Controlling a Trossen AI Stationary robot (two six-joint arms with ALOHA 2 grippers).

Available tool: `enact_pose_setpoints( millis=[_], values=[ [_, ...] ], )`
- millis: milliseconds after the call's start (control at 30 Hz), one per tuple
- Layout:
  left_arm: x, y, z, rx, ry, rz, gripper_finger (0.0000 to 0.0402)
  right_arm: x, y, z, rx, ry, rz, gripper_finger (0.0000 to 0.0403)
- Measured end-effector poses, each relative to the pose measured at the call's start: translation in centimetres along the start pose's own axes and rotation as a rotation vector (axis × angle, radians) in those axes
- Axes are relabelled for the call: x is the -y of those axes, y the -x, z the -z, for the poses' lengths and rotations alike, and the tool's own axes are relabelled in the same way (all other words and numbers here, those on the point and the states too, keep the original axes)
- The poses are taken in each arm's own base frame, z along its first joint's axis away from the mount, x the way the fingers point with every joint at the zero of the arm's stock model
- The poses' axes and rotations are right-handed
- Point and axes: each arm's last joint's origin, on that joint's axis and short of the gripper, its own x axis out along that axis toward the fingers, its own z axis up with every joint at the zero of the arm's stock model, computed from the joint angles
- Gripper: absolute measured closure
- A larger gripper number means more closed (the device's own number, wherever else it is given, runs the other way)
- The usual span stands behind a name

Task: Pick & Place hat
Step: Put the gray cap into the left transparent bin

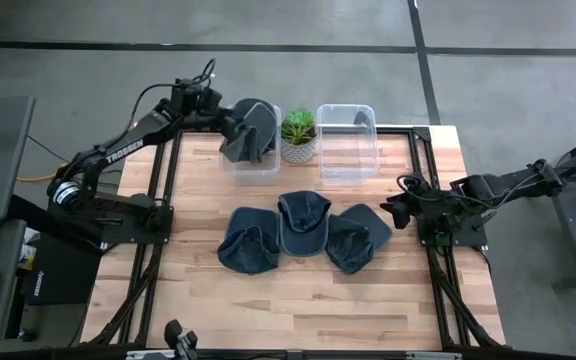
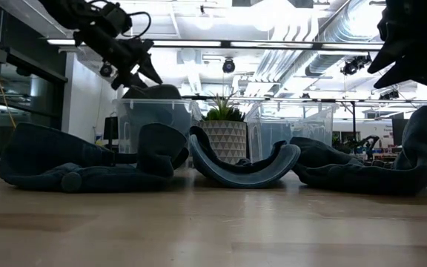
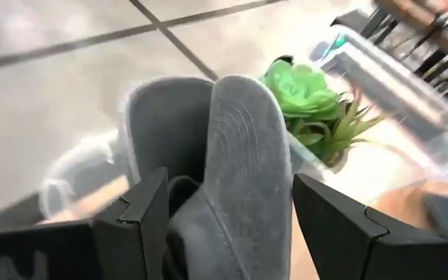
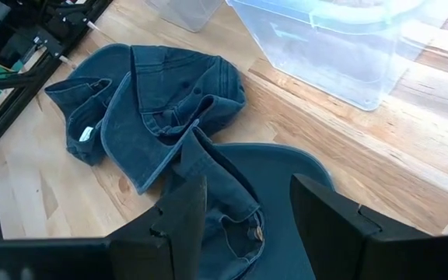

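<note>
- The hat being moved (image 1: 249, 128) sits in the left clear bin (image 1: 230, 162) at the back of the table (image 1: 268, 320), beside the potted plant (image 1: 298, 135); part of it rises above the bin's rim.
- The left gripper (image 1: 230, 127) hangs over that bin with its fingers (image 3: 148, 210) spread on either side of the hat's brim. From the wrist view the cloth lies between them, but I cannot tell for sure whether either finger touches it; it looks released.
- Three more hats (image 1: 303, 235) lie in a row mid-table, touching one another. The right bin (image 1: 347, 145) looks empty.
- The right gripper (image 1: 400, 211) hovers just beside the rightmost hat (image 4: 224, 210), fingers apart, nothing between them.
- Handling, as I judge it: soft denim-like cloth, light and floppy, sagging and folding when lifted, not fragile and not slippery.
- Best hold: pinch a raised fold or the stitched brim edge, where the cloth is thickest and stiffest.
</note>
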Motion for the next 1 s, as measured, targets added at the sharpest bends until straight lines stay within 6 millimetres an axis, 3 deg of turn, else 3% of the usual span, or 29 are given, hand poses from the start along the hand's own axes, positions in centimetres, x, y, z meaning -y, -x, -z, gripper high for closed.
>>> enact_pose_setpoints(
  millis=[233, 433, 767, 1000],
  values=[
    [0.4, 0.3, 0.0, -0.056, -0.208, 0.075, 0.0184, 0.1, 0.0, 0.0, 0.0, 0.004, 0.008, 0.0221],
    [2.5, -0.2, 0.3, -0.046, -0.408, 0.139, 0.0184, 0.2, 0.0, 0.1, -0.006, 0.01, 0.02, 0.0221],
    [5.7, -1.5, 1.5, -0.084, -0.668, -0.209, 0.0184, 0.2, 0.0, 0.1, -0.007, 0.011, 0.022, 0.0221],
    [6.0, -1.6, 1.5, -0.074, -0.679, -0.213, 0.0184, 0.2, 0.0, 0.1, -0.004, 0.013, 0.027, 0.0221]
  ],
)
